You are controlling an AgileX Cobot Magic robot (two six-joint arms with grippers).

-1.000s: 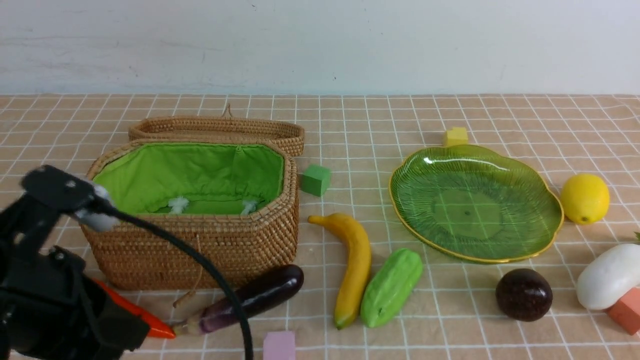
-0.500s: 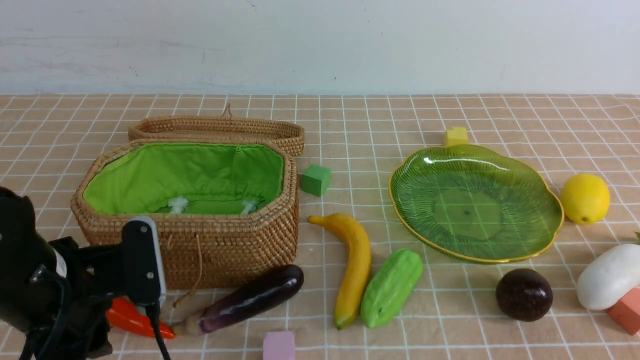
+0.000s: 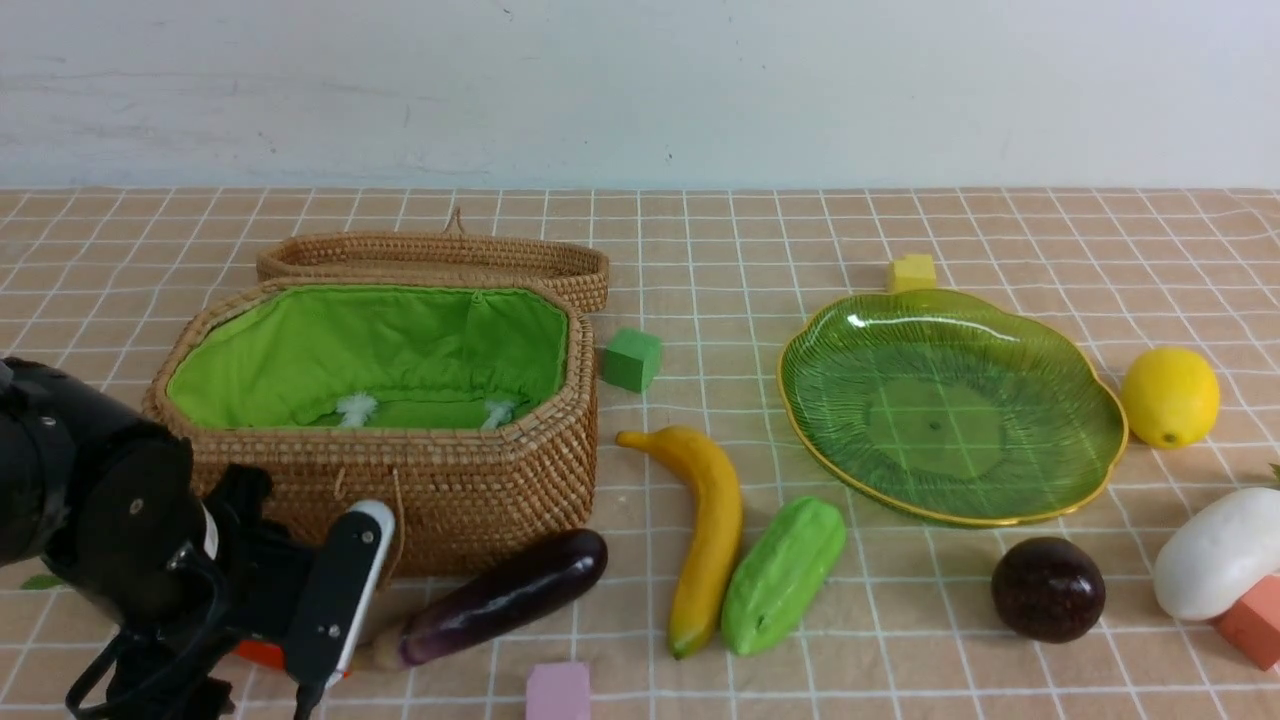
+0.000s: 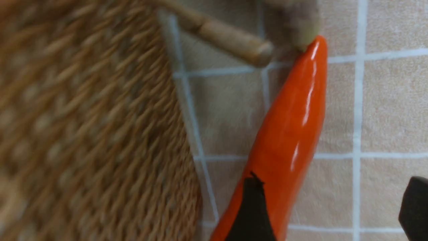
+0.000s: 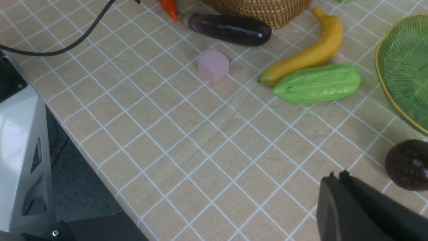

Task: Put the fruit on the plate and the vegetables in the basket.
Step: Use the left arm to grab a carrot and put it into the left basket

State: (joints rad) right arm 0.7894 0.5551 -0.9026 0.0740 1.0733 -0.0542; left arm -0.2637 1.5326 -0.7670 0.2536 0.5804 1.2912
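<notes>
Your left gripper (image 4: 332, 190) is low over the carrot (image 4: 291, 127), fingers spread wide and nothing held. But watch the offset: one fingertip (image 4: 251, 204) sits over the carrot's body on the wicker basket (image 3: 450, 500) side, while the other is over bare cloth, well clear. The carrot lies on the tablecloth just in front of the basket, its long axis roughly along the front wall and its tip touching the eggplant (image 3: 510, 595) stem. You likely need to shift toward the basket so both fingers straddle it crosswise. The right gripper (image 5: 337, 177) is far off, pinched together on nothing, so this pick belongs to the left.
</notes>
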